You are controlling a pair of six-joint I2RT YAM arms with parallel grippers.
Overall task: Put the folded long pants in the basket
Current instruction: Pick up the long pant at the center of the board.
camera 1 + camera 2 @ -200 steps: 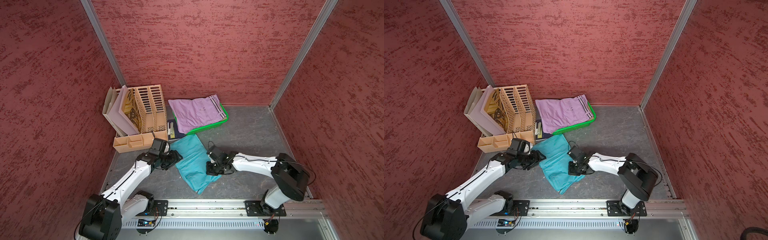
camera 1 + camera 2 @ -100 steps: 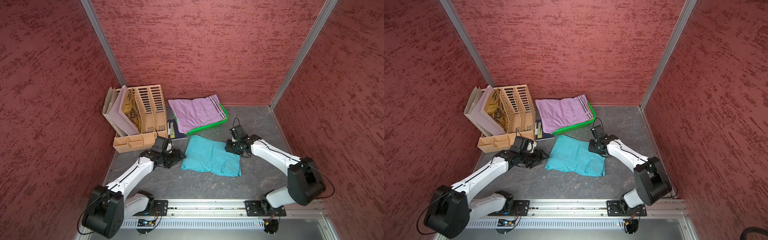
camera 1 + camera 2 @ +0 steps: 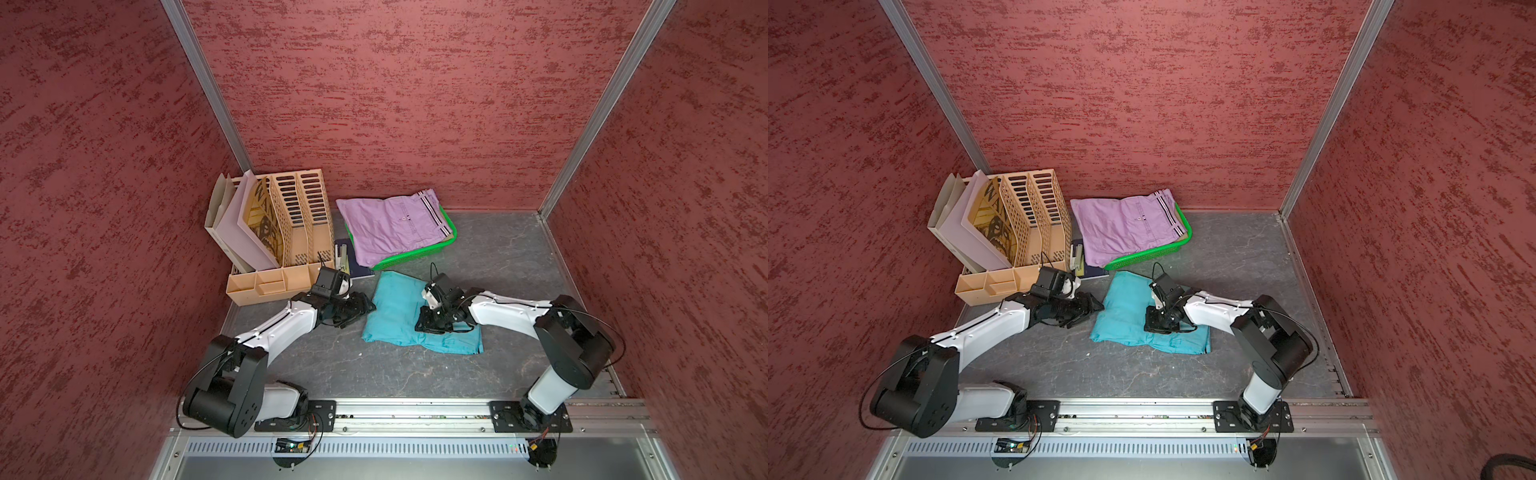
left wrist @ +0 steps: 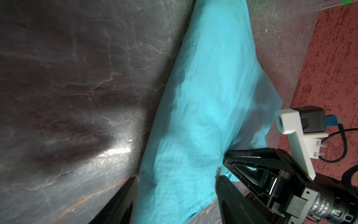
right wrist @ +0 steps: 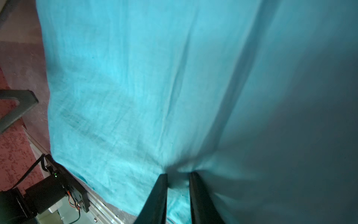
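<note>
With right end effector (image 5: 178,174) slightly open over the teal pants (image 3: 395,307) lying on the counter (image 3: 498,257) beside the basket (image 3: 415,259), and left end effector (image 4: 174,186) open at their edge: close both, lift together, keep folds intact.

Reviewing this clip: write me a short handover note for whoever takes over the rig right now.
Left gripper: open, straddling one edge of the folded teal cloth pants on the dark floor.
Right gripper: jaws narrow, slightly open over the teal pants; nothing is held.
Done: lilac pants with striped waistband lie on top in the green mesh plastic basket.
Left: lift the teal pants into the basket.
</note>
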